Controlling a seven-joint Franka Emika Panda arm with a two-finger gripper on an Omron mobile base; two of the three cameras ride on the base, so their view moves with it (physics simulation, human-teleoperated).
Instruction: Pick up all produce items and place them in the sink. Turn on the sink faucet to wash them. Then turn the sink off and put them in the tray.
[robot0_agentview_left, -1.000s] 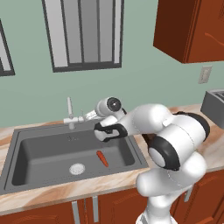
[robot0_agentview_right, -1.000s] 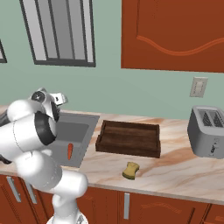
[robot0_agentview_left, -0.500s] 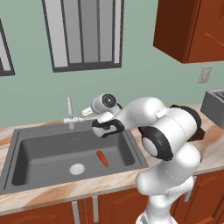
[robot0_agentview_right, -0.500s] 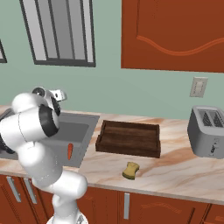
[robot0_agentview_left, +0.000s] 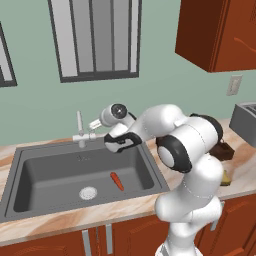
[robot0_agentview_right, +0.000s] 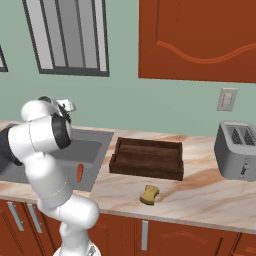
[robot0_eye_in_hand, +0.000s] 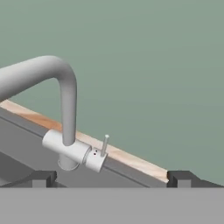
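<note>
A small red-orange produce item (robot0_agentview_left: 116, 181) (robot0_agentview_right: 79, 172) lies on the floor of the dark grey sink (robot0_agentview_left: 50, 175) (robot0_agentview_right: 95, 145), right of the round drain (robot0_agentview_left: 88, 192). The pale sink faucet (robot0_agentview_left: 80, 131) (robot0_eye_in_hand: 65, 100) stands at the sink's back rim, its thin side handle (robot0_eye_in_hand: 104, 144) upright. No water runs. My gripper (robot0_agentview_left: 96, 124) (robot0_agentview_right: 67, 106) (robot0_eye_in_hand: 111, 178) hovers just right of the faucet, pointing at it, open and holding nothing. Its fingertips (robot0_eye_in_hand: 41, 178) stand wide apart, short of the faucet base. The dark brown tray (robot0_agentview_right: 147, 159) sits on the counter right of the sink.
A yellow sponge (robot0_agentview_right: 149, 195) lies on the beige counter in front of the tray. A grey toaster (robot0_agentview_right: 237, 156) stands at the far right. A window and the green wall rise behind the sink; a red-brown cabinet hangs above the tray.
The hand has crept a little left and up, closer to the faucet, with the elbow swinging round. The gripper stayed open. The produce item has not moved.
</note>
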